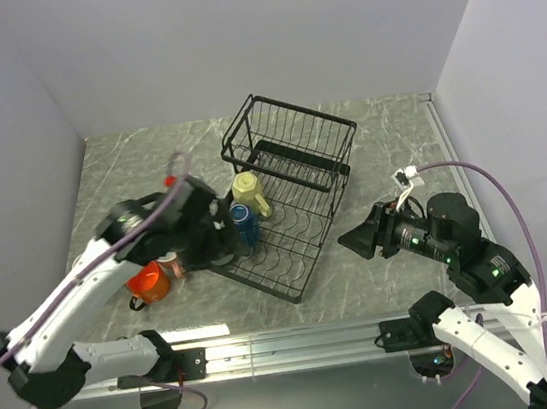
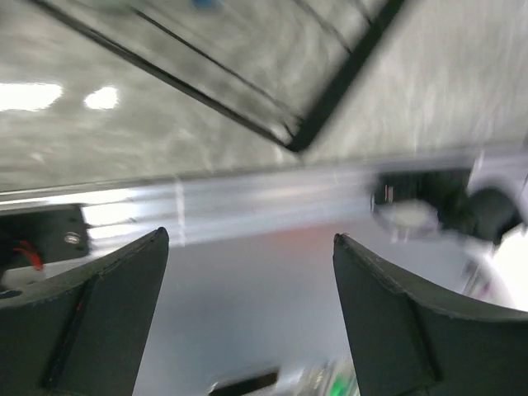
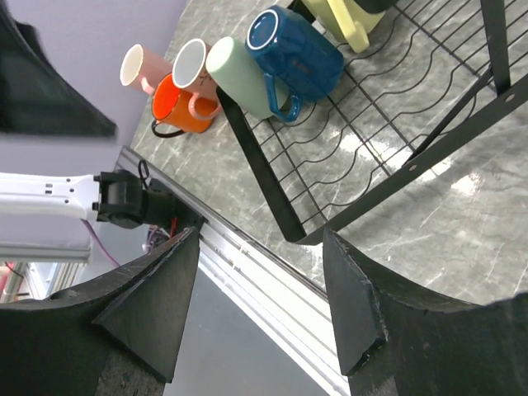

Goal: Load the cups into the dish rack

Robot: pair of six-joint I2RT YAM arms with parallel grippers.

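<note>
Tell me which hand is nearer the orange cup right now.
Left. The left hand is close by the orange cup, at the dish rack's left edge. The right hand is off the rack's opposite side, with the rack between.

Mid-table [image 1: 385,129]: the dish rack [image 1: 298,237], basket section [image 1: 284,127] behind, tray section [image 1: 284,248] in front. On the tray's left side, 3 cups [image 3: 293,54] close together in a row. Just left of the rack, on the table, 3 further cups [image 3: 177,107], bunched together, well apart from the basket.
</note>
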